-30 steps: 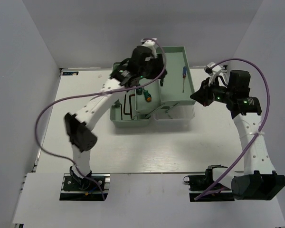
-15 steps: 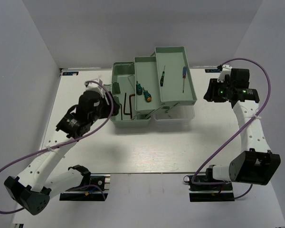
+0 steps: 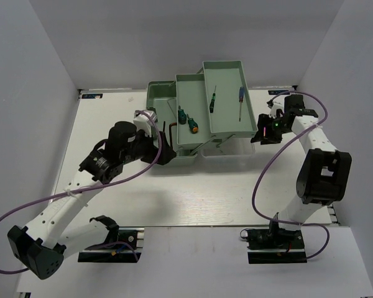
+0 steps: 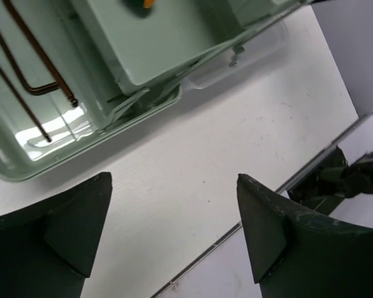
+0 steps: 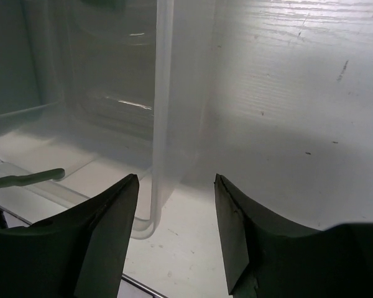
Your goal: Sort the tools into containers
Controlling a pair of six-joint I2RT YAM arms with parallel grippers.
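The toolbox point(image 3: 154, 99) sits at the middle of the table's point(image 3: 199, 192) far edge, folded out in steps. Its deep base point(image 3: 152, 155) is on the left. The middle tray point(image 3: 185, 144) is raised beside the base, and the top tray point(image 3: 245, 87) is highest and furthest right. The clear lid point(image 3: 233, 150) lies flat on the table under the trays, toward the near edge.

All the tools lie in the toolbox. The hex keys point(image 4: 42, 87) rest on the floor of the base. Two stubby screwdrivers point(image 3: 193, 126) lie in the middle tray. A thin green screwdriver point(image 3: 212, 99) and a blue screwdriver point(image 3: 240, 102) lie side by side but apart in the top tray.

The left hand point(image 3: 161, 153) is at the near edge of the base, by its right near corner. In the wrist view its fingers point(image 4: 62, 239) are spread wide with nothing between them. They hang high above the near part of the base. The hex keys are on its floor and not touched.

The right hand point(image 3: 259, 134) is at the right end of the lid, toward the table's right edge and just below the top tray's near right corner. Its fingers point(image 5: 105, 242) are also apart and empty. They point down at the table by the lid's upright clear wall point(image 5: 165, 93), with that wall in line with the gap between them. The two slim screwdrivers lie in the tray above and to the far side of this hand, out of its reach.
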